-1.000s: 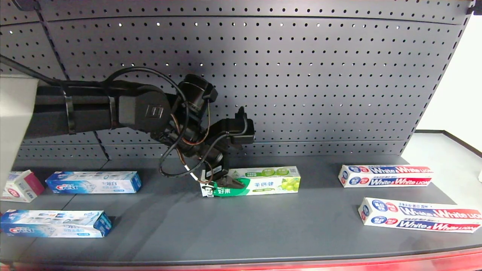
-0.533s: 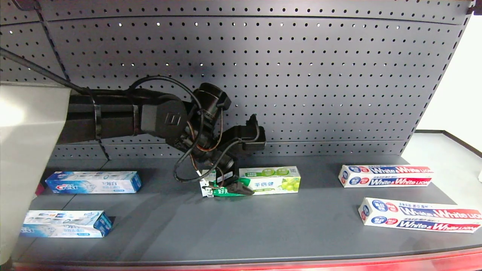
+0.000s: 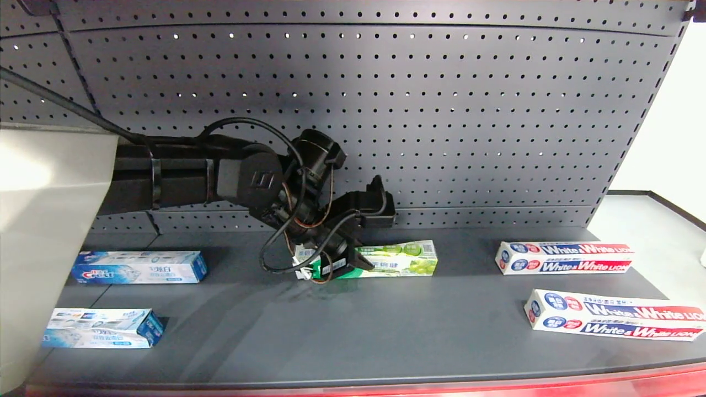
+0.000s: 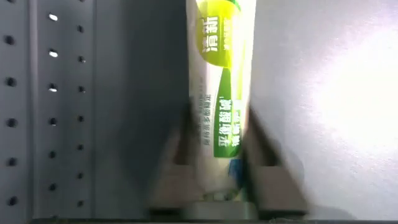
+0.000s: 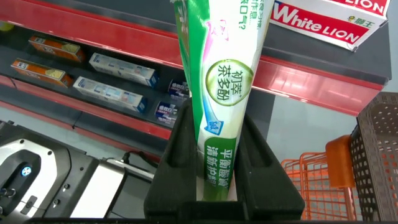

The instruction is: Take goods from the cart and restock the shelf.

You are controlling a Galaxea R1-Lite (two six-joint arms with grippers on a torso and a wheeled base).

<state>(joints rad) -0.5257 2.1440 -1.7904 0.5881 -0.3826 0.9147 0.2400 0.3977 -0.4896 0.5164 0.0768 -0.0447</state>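
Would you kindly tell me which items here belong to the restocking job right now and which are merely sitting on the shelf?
In the job: left gripper, shut on the green toothpaste box; right gripper, shut on a green toothpaste pack; the shelf.
Lying about: two blue toothpaste boxes; two red-and-white toothpaste boxes.

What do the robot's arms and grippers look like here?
The left arm is black, in cylindrical segments, with band clamps, a square emblem on one joint, and loose black cables and orange wires looping to the left gripper. The right gripper has blocky black fingers.
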